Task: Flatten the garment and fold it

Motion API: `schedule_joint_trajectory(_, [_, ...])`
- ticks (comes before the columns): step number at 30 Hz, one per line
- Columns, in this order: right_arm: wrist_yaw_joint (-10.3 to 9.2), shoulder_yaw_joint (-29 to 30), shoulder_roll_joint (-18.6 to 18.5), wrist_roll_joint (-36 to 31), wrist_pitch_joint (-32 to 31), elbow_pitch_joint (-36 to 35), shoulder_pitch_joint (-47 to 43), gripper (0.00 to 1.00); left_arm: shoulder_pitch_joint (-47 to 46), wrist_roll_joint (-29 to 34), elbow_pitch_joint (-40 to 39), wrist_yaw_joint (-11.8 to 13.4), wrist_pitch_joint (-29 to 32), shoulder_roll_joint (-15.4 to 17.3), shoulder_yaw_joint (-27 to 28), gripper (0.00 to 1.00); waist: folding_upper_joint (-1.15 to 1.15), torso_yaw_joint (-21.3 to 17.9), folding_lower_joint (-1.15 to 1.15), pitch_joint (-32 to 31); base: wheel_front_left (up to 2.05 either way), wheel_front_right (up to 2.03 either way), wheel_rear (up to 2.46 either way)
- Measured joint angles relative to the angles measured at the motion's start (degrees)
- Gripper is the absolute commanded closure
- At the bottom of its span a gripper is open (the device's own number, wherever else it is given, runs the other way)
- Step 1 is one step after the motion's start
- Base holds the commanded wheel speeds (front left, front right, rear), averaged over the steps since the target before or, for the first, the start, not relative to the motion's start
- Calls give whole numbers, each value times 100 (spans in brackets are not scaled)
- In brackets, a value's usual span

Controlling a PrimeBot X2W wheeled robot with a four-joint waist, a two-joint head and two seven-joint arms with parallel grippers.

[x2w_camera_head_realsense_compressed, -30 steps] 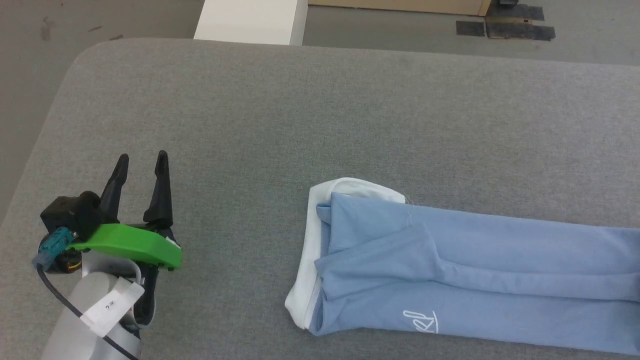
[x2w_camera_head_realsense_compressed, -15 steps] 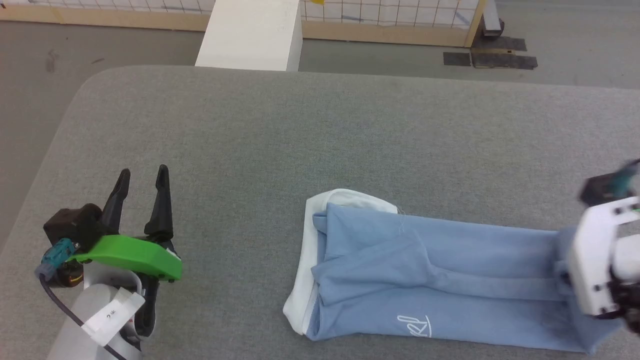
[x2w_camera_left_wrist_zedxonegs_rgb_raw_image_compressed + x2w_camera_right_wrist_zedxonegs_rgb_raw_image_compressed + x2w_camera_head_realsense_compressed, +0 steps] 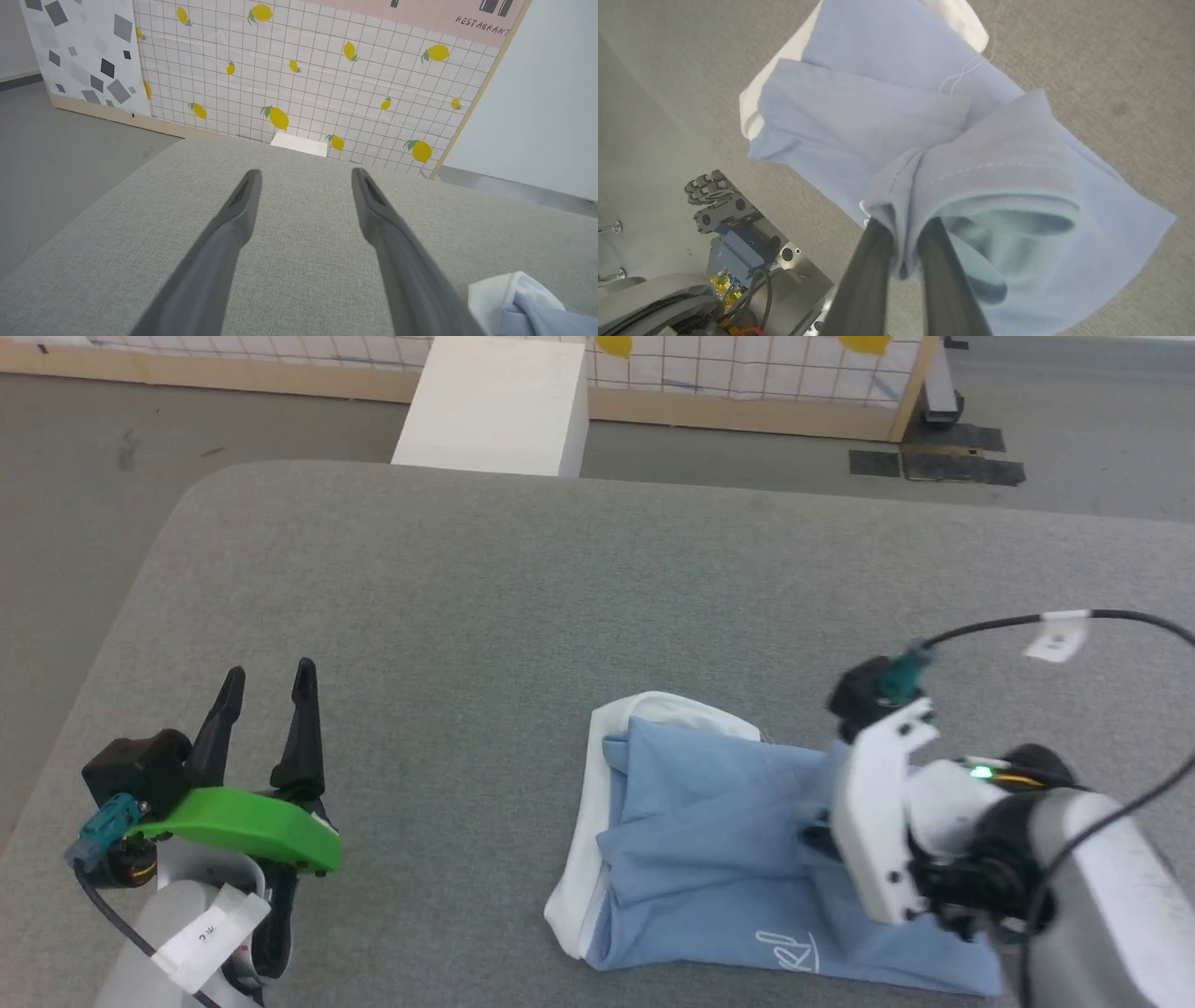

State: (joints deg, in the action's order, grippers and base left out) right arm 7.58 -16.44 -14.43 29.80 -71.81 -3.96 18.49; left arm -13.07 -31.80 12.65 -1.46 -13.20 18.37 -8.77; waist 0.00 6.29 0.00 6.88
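— Right jaws have swung in from the 3 o'clock edge of the head view toward its middle, bringing the hem end of the light blue short-sleeved polo shirt (image 3: 695, 831) with them. The left jaws sit where they were.
— What are they holding?
— The right jaws are pinched narrow on a bunched fold of the hem. Cloth is squeezed between the two dark fingers (image 3: 866, 280) and lifted off the grey fabric-covered bench (image 3: 467, 597). The left jaws stand wide, nothing between their fingers (image 3: 226, 242), over bare bench at 8 o'clock.
— And the shirt itself?
— Lying at 5 o'clock, white collar (image 3: 581, 831) toward 9, the white cursive logo (image 3: 789, 952) along the near edge. A sleeve already lies tucked over the body, so I judge the narrowing folds done.
— What's left?
— The hem-to-collar fold looks about halfway: the hem hangs over the chest, short of the collar, loose and puffed. It needs laying down, releasing, and probably a smoothing pass.
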Motion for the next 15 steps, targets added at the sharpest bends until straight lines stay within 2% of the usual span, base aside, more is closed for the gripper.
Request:
schedule_joint_trajectory(8, [0,-726,390,25,791,847,508,100,4,-35,-23,1,0,-5,-25,0,0,155,0,100,0,0,0])
schedule_joint_trajectory(15, [-1,-1049,634,8,1391,1561,847,100,-4,-114,-18,0,-3,-24,-38,0,0,249,0,243,0,0,0])
